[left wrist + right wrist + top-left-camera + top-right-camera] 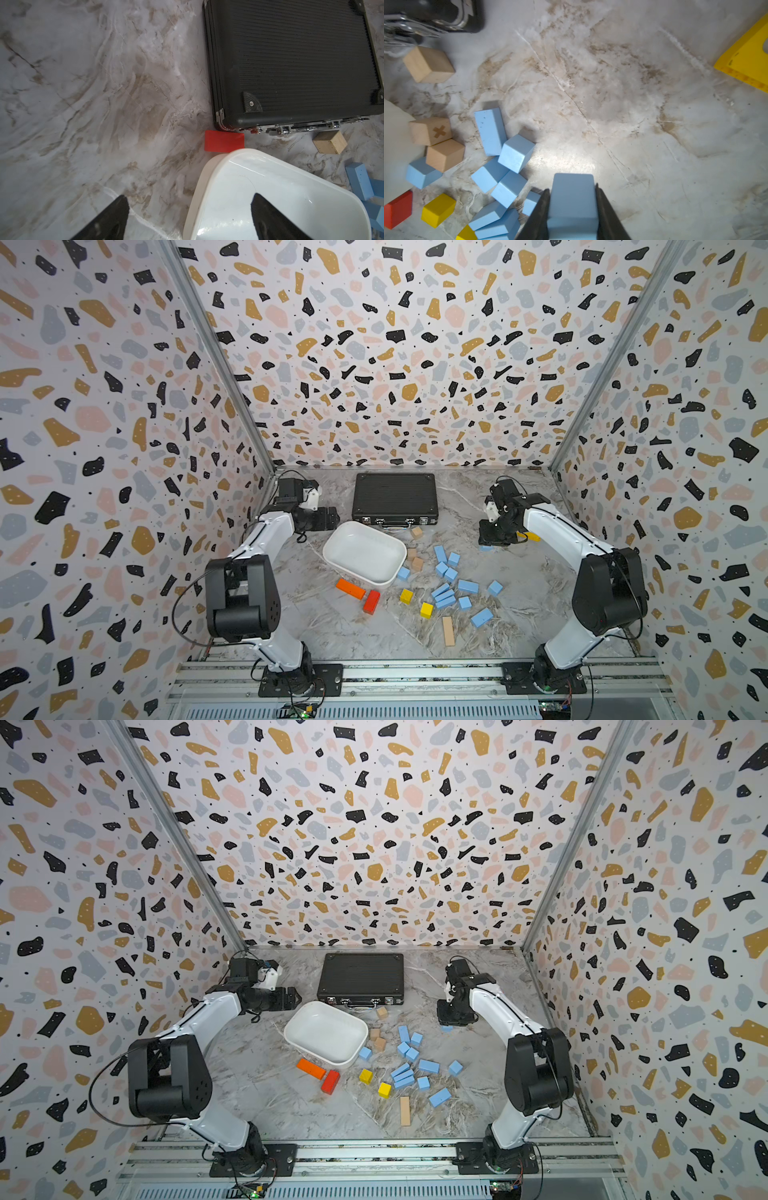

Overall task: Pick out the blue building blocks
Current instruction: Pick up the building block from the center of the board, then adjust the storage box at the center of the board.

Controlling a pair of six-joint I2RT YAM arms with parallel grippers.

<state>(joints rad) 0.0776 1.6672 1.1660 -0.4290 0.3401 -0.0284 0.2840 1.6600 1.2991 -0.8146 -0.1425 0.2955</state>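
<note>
Several light-blue building blocks (pixel 468 586), cubes and bars, lie scattered on the marble table right of the empty white tray (pixel 365 551) in both top views (pixel 428 1065). My right gripper (pixel 572 188) is shut on one blue block (pixel 573 201), its fingers pressed against two opposite sides. In a top view that gripper (pixel 488 543) is low over the table, beyond the cluster at the far right. My left gripper (pixel 189 196) is open and holds nothing. It hovers over the tray's (pixel 270 197) far left rim.
A closed black case (pixel 395 497) lies at the back. An orange bar (pixel 350 588), a red block (pixel 371 601), two yellow cubes (pixel 406 595) and tan wood blocks (pixel 417 564) lie among the blue ones. A yellow piece (pixel 747 56) lies beside the right gripper.
</note>
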